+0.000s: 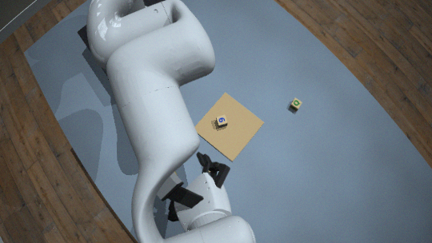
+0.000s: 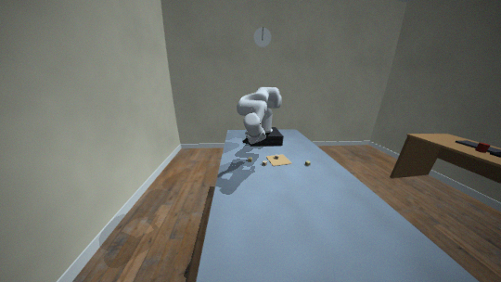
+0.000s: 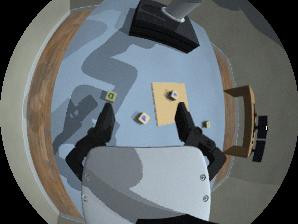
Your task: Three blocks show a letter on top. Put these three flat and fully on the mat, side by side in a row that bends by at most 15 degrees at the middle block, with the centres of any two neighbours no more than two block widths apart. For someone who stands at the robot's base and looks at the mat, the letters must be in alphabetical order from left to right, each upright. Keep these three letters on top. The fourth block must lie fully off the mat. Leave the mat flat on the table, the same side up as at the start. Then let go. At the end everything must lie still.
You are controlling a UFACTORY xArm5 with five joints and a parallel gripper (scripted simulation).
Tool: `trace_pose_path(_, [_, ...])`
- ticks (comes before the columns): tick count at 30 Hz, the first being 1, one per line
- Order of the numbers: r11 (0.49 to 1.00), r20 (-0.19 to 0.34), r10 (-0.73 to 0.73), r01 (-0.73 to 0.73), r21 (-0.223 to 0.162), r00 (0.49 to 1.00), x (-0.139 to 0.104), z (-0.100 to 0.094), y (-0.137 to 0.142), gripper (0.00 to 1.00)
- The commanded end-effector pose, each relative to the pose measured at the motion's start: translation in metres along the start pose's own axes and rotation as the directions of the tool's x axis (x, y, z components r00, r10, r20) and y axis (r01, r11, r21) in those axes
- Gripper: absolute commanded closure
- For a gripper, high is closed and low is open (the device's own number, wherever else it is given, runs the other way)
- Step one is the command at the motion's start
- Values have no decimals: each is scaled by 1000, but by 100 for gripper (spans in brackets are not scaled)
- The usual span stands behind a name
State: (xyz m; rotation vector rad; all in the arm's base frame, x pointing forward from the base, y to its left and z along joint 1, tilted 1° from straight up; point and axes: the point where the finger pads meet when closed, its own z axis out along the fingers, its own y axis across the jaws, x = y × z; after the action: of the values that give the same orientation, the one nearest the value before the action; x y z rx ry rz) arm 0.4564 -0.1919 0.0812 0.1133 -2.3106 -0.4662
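Note:
The tan mat (image 1: 240,136) (image 2: 283,162) (image 3: 162,111) lies flat. A block with a blue mark on top, perhaps 6, 9 or G, (image 1: 222,121) (image 2: 276,157) (image 3: 173,95) sits on it. A block showing a green Q-like mark (image 1: 296,103) (image 2: 307,163) (image 3: 207,124) lies off the mat, right of it in the wrist view. Left of the mat there are a block with a blue P-like mark (image 3: 143,118) (image 2: 264,162) and, farther left, one with a green D-like mark (image 3: 111,96) (image 2: 250,159). My gripper (image 3: 144,110) is open and empty, above the table; the arm hides the leftmost block in the top view.
The black robot base (image 3: 165,27) (image 2: 274,138) stands behind the mat. The blue table (image 1: 320,168) (image 2: 297,223) has its nearer side edge beyond the green D-like block. A wooden desk (image 2: 445,150) (image 3: 242,120) stands apart on the right.

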Motion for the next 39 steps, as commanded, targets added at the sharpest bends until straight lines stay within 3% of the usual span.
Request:
trace_pose_path(1, [999, 11, -32, 32, 10, 999, 1, -5, 3, 0])
trace_pose_path(11, [958, 44, -277, 273, 81, 960, 3, -26, 23, 0])
trace_pose_path(15, [957, 44, -281, 277, 82, 959, 3, -26, 24, 0])
trace_pose_path(19, [911, 49, -402, 394, 124, 914, 5, -36, 35, 0])
trace_pose_path(21, [911, 49, -402, 394, 124, 914, 5, -36, 35, 0])
trace_pose_path(27, [834, 41, -538, 524, 175, 842, 8, -46, 49, 0])
trace_pose_path(28, [803, 36, -580, 564, 192, 814, 9, -49, 54, 0])
trace_pose_path(32, [800, 35, -584, 568, 193, 811, 9, -49, 54, 0])
trace_pose_path(34, [723, 17, -673, 652, 230, 740, 12, -55, 65, 0])
trace_pose_path(39, [633, -9, -752, 727, 265, 659, 16, -60, 76, 0])
